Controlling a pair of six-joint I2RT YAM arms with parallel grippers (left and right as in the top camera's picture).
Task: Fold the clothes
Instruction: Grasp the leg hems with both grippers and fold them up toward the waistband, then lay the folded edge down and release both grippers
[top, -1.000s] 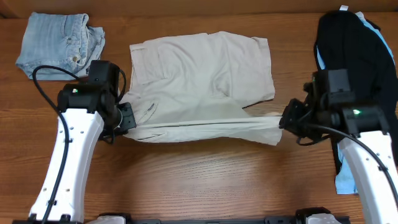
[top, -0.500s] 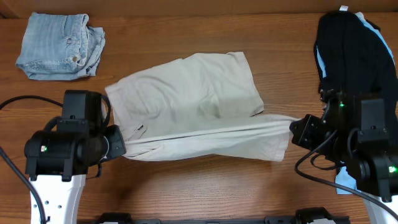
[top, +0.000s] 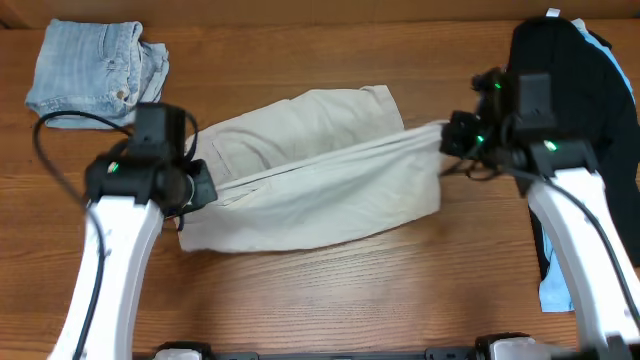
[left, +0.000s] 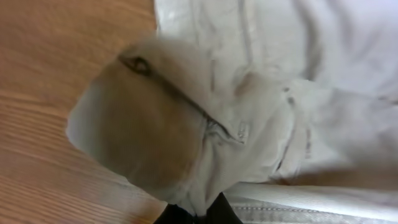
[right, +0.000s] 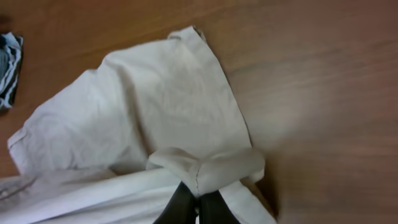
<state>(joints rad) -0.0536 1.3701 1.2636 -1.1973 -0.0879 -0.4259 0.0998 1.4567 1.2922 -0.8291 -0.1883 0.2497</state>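
The khaki shorts lie across the middle of the wooden table, partly doubled over. One long edge is lifted and stretched into a taut ridge that runs diagonally over the cloth beneath it. The tension looks deliberate, since an edge pulled straight will come down as a clean fold line rather than bunching.

At the shorts' left end, the left gripper is clamped tight on a bunched corner. Its wrist view shows the cloth draped over the fingertips. At the shorts' right end, the right gripper is pinched on the opposite corner, with fabric rolled around its tips. The fold appears to be midway, with the edge not yet laid down.

Beyond the shorts' far left corner sit folded denim shorts. To the shorts' right lies a black garment over a light-blue garment, both well apart from the fold.
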